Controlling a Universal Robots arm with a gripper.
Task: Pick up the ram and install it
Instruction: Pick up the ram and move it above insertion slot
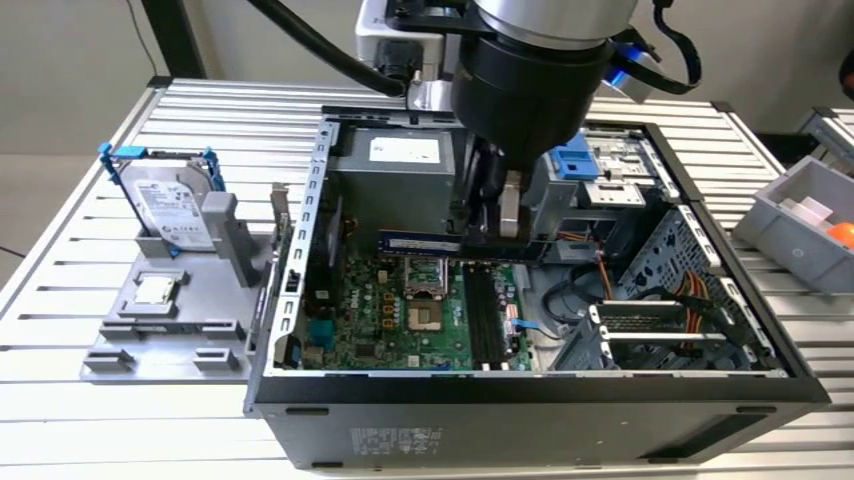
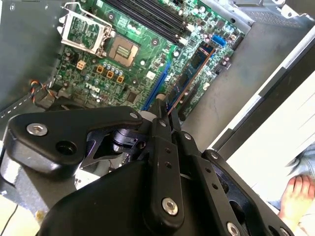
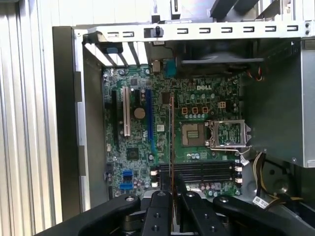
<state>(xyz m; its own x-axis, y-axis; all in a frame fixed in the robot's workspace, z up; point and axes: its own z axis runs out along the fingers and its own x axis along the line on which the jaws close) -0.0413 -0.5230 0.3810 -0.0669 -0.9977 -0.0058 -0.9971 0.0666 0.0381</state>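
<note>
Above motherboard (image 3: 197, 96), fingers (image 3: 160, 209) pinch ram (image 3: 172, 147).

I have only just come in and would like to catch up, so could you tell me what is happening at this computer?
The robot arm's gripper is shut on the memory stick and holds it over the open computer case, above the motherboard. The stick is not yet in the black memory slots; it sits crosswise to them. A hard drive stands outside the case, at the exterior view's left.
</note>
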